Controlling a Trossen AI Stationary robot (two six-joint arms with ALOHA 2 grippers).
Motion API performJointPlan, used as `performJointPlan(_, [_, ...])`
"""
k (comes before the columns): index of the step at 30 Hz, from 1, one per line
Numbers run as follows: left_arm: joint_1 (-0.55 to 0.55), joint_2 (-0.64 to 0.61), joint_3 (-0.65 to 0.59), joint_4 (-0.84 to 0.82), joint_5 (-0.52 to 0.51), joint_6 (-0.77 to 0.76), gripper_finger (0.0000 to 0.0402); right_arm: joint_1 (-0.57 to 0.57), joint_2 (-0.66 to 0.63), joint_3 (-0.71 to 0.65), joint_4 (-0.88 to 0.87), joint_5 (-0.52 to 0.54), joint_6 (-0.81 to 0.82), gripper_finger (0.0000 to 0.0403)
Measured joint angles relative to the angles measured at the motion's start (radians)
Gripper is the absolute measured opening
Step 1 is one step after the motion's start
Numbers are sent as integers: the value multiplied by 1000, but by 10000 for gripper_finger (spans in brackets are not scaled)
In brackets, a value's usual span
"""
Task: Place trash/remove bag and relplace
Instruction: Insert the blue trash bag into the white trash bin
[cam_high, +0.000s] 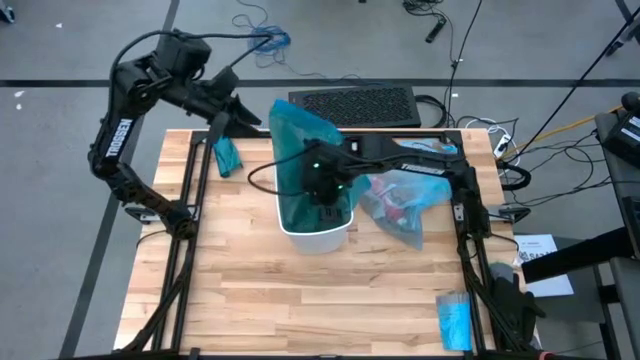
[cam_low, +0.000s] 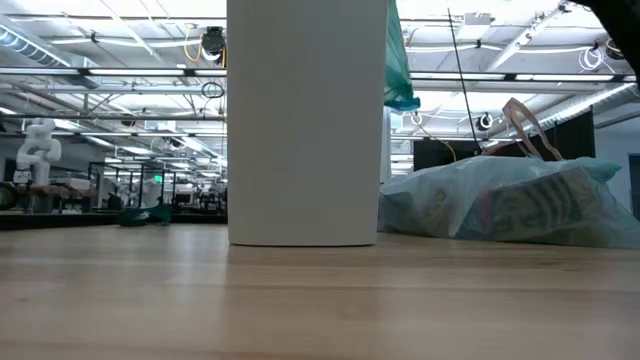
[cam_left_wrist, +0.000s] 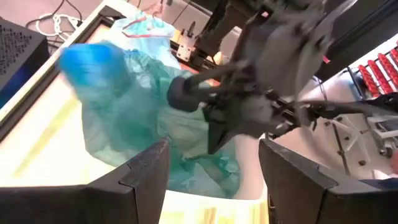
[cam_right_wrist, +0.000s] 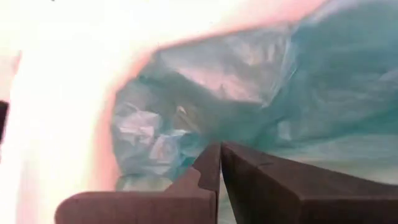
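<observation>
A white bin (cam_high: 318, 232) (cam_low: 305, 120) stands mid-table. A darker teal-green bag (cam_high: 298, 150) (cam_left_wrist: 140, 115) is draped over its far rim and hangs down inside it. My right gripper (cam_high: 326, 195) (cam_right_wrist: 219, 149) reaches down into the bin from above, fingers shut. The pale sky-blue bag (cam_high: 408, 200) (cam_low: 510, 200) lies on its side on the table right of the bin, with red-and-white trash (cam_high: 393, 211) showing through it. My left gripper (cam_high: 240, 118) (cam_left_wrist: 214, 165) hovers open over the far-left edge, pointing toward the bin. My right gripper points down into the bin with its shut fingertips (cam_right_wrist: 211, 158) against the teal-green bag's crumpled folds (cam_right_wrist: 161, 143) along the inner wall. Nothing shows between the fingers. I cannot tell whether the tips actually press the plastic.
A small folded blue packet (cam_high: 225, 155) lies near the far-left corner and another blue packet (cam_high: 455, 320) by the near-right edge. A black perforated box (cam_high: 352, 104) sits beyond the far edge. Cables run far right. Bare wood spans the near half (cam_high: 300, 300).
</observation>
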Motion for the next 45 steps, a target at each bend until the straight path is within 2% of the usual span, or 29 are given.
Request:
performJointPlan(6, [0,-3,0,22,-28,1,239,0,-46,0,57,118,1,1])
performJointPlan(10, [0,-2,-7,51,-35,1,239,-12,-32,0,116,234,-2,1])
performJointPlan(12, [0,-2,-8,51,-36,1,239,-25,-14,0,144,258,0,0])
performJointPlan(16, [0,-2,-8,51,-56,2,239,-46,49,0,157,251,8,0])
performJointPlan(19, [0,-2,-8,47,-65,2,239,-48,94,1,141,198,3,0])
performJointPlan(21, [0,-2,-8,46,-66,2,239,-47,109,1,96,102,24,0])
performJointPlan(27, [0,-2,-8,40,-77,11,239,-30,124,-2,81,5,28,0])
performJointPlan(32, [0,-2,-9,39,-93,28,239,-23,80,-2,81,21,37,0])
performJointPlan(39, [0,-2,-9,39,-93,29,239,-17,-69,0,85,48,54,2])
performJointPlan(45, [-21,-2,-9,0,-102,24,239,-40,-184,0,98,105,8,24])
